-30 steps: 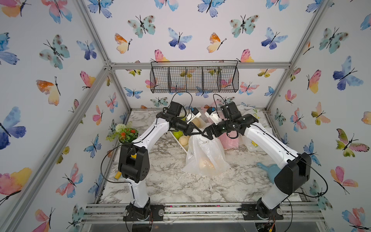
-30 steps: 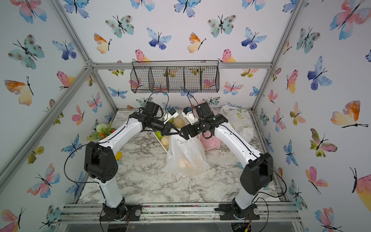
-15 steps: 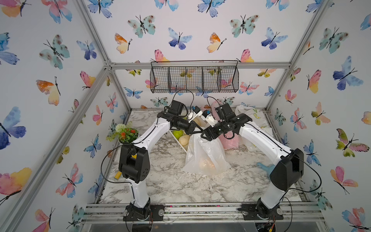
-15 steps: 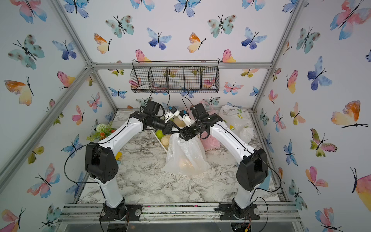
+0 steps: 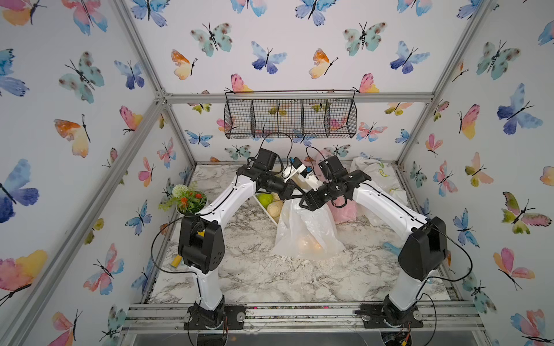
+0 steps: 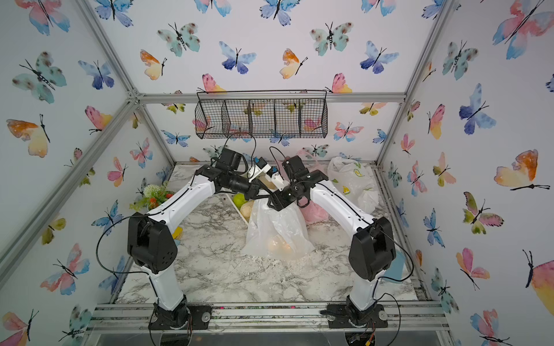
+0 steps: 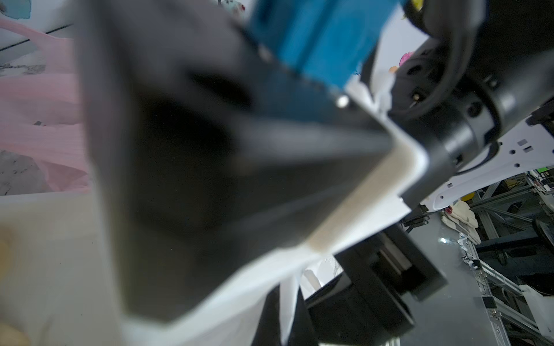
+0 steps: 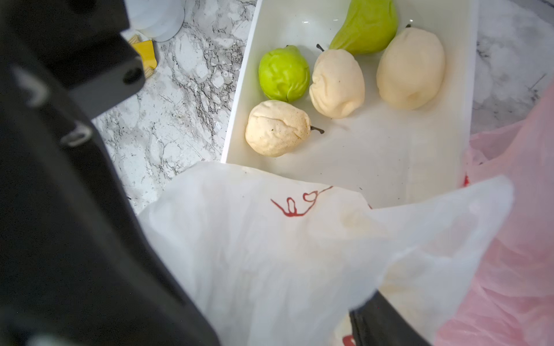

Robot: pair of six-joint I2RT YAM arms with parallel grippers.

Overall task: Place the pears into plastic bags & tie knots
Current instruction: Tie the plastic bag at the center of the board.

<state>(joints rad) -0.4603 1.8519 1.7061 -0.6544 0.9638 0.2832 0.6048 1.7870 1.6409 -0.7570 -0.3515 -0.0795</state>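
Cream pear (image 8: 277, 128) lies sideways in tray (image 8: 389, 155), stem toward its middle.

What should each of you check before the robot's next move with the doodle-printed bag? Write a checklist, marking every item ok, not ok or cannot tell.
1. Grip: left pincer shut on top of the white bag: ok.
2. Second grip: right pincer closed on a handle: cannot tell.
3. Load: pear inside the bag: ok.
4. Knot: not ok, that handle hangs loose.
5. The tray emptied: not ok, five pears lie in it.
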